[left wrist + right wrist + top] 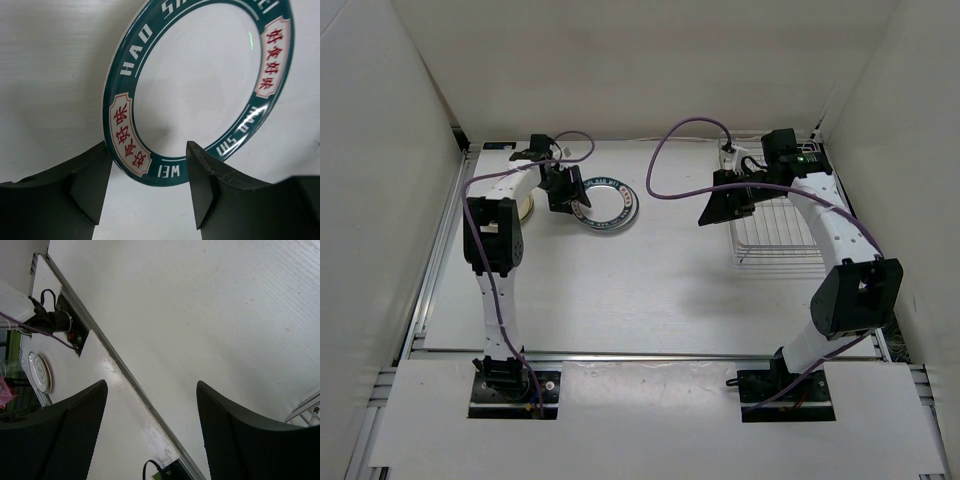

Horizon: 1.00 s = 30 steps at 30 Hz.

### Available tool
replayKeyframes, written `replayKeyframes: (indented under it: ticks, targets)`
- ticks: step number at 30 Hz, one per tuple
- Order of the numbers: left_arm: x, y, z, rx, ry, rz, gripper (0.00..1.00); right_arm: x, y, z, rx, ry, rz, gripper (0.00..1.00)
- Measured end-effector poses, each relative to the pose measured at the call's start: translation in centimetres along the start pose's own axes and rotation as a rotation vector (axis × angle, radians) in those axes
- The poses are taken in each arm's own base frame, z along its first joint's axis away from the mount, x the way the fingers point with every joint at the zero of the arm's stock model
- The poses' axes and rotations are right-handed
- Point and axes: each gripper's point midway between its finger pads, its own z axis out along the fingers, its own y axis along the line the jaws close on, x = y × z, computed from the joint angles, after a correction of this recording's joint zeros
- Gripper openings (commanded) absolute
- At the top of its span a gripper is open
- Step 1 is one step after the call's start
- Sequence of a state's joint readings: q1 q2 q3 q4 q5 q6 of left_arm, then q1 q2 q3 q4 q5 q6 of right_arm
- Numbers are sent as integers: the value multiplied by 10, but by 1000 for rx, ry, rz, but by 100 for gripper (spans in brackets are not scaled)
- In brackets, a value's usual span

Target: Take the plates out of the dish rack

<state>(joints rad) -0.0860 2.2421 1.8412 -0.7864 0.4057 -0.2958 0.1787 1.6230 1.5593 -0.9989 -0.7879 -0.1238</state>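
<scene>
Since the teal-rimmed plate (200, 75) lies flat under the spread left gripper (150, 150), looks like drop-off to me, so next it should lift clear while the right gripper (151, 384), spread too, checks the dish rack (775, 225).

The white worktop (650, 290) carries three things. A green-rimmed plate (615, 205) lies flat toward the far left, with white lettering and red characters on cream panels around its rim. Just left of it sits a cream plate (527, 208), only partly in view. The dish rack (775, 240) stands at the far right, well apart from both.
</scene>
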Motion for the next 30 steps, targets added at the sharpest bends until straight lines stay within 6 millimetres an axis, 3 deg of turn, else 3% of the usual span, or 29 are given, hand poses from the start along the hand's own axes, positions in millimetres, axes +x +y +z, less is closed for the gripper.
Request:
replayKeyframes:
  ticks: [5,6,11,13,14,17,20,23,26,30]
  targets:
    - [5,5,4,-77,4,44,73,-1,-1,0,5,-3,-4,76]
    - [6,5,5,-87,7,50,73,-1,-3,0,17,-3,-6,79]
    - [9,11,3,-124,6,85,93,-2,-29,-9,209,-30,-4,92]
    - [8,12,-9,-149,-10,108,98,-4,-44,-18,329,-57,-1,95]
    - [5,10,-20,-163,-30,121,100,-2,-51,-25,386,-73,4,99]
    - [-10,-5,-73,-194,-152,183,100,7,-63,-49,514,-118,35,99]
    - [-22,-24,-141,-220,-327,262,100,19,-72,-77,598,-181,81,99]
    - [-21,-30,-200,-250,-484,312,100,42,-81,-106,694,-245,153,99]
    - [-9,-7,-235,-272,-562,285,100,66,-87,-133,812,-311,216,99]
    - [18,63,-252,-358,-571,162,100,93,-88,-155,936,-355,238,99]
